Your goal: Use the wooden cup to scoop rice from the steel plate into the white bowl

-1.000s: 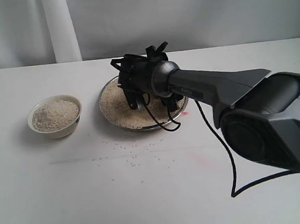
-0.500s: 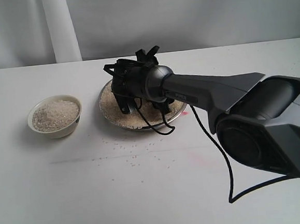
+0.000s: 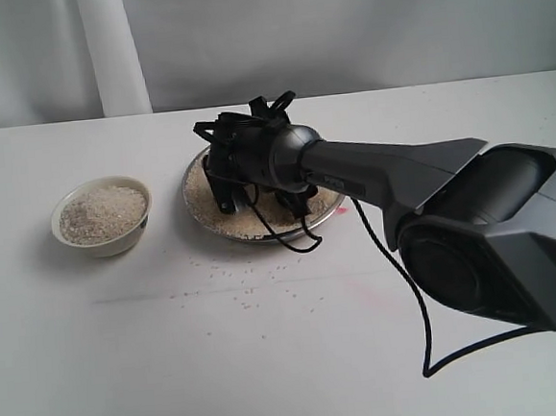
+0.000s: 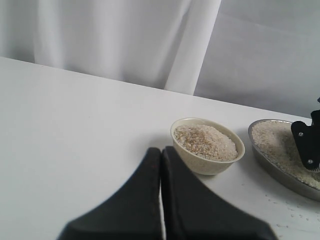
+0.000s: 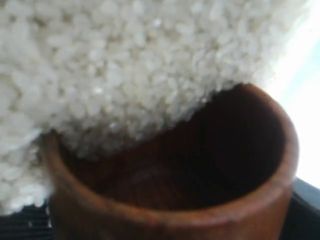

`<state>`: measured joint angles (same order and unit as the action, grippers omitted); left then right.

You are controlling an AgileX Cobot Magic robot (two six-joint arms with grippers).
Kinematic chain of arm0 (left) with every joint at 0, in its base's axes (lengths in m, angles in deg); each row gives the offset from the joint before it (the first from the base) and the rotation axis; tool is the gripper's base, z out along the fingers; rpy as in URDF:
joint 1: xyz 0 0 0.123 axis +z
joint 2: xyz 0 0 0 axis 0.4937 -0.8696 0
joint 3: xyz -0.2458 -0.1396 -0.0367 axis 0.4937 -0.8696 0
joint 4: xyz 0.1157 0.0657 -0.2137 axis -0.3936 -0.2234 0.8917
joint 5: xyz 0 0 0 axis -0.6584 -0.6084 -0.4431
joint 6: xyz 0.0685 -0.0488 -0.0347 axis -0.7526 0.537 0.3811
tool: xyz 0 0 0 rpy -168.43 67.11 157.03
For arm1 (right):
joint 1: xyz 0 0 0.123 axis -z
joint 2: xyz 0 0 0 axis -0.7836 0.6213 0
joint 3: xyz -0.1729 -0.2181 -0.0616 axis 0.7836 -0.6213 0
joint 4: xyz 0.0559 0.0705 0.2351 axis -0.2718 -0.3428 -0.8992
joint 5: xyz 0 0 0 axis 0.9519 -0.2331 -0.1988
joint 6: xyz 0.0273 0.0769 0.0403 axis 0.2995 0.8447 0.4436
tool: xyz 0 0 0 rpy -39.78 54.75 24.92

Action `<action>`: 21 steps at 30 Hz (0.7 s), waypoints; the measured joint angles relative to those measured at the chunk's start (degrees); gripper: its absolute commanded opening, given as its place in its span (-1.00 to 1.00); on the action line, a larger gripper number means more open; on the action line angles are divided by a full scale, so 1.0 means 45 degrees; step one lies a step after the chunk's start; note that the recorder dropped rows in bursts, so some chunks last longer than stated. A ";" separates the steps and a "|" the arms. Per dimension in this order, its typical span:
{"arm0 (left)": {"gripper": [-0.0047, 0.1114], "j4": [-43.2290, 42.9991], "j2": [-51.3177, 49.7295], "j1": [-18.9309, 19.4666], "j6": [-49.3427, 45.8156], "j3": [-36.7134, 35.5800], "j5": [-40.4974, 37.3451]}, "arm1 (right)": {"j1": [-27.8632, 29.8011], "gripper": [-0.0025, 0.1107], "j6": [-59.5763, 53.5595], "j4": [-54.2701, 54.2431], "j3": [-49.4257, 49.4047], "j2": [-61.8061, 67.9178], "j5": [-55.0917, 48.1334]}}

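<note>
Rice (image 5: 125, 75) is banked up against the mouth of the wooden cup (image 5: 175, 200), over on the steel plate (image 3: 261, 236). The cup is tipped with its rim dug into the heap, and as far as I can tell not much has gone inside yet. I think the right fingers (image 3: 226, 198) are clamped on the cup, though they're mostly hidden.

I'd push deeper, then roll the mouth upward before lifting off the plate — slowly, or more grains end up on the tabletop (image 3: 126, 355) in front of the plate. The white bowl (image 3: 108, 245) sits near the plate, quite full. The left fingers (image 4: 150, 170) are pressed together on nothing, well away from the plate.

The grains are small, pale and dry-looking — they'll slide easily.
</note>
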<state>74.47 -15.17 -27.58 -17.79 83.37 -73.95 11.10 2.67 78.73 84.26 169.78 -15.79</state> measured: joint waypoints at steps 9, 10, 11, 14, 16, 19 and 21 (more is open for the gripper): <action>-0.92 0.0000 0.0000 0.0000 0.0000 0.0000 0.0000 | 0.0000 -0.96 0.0000 -0.1077 0.0092 -0.0107 0.0666; -0.92 0.0000 0.0000 0.0000 0.0000 0.0000 0.0000 | 0.0000 -0.96 0.0000 -0.1200 0.0096 -0.0107 0.0694; -0.92 0.0000 0.0000 0.0000 0.0000 0.0000 0.0000 | 0.0000 -0.96 0.0000 -0.1336 0.0121 -0.0135 0.0744; -0.92 0.0000 0.0000 0.0000 0.0000 0.0000 0.0000 | 0.0000 -0.96 0.0000 -0.2028 0.0148 -0.0184 0.1008; -0.92 0.0000 0.0000 0.0000 0.0000 0.0000 0.0000 | 0.0000 -0.96 0.0000 -0.2512 0.0148 -0.0238 0.1281; -0.92 0.0000 0.0000 0.0000 0.0000 0.0000 0.0000 | 0.0022 -0.96 0.0000 -0.3380 0.0148 -0.0289 0.1686; -0.92 0.0000 0.0000 0.0000 0.0000 0.0000 0.0000 | 0.0104 -0.96 0.0024 -0.3863 0.0167 -0.0312 0.1849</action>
<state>74.47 -15.17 -27.58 -17.79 83.37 -73.95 11.57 2.78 61.34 85.01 168.38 -7.47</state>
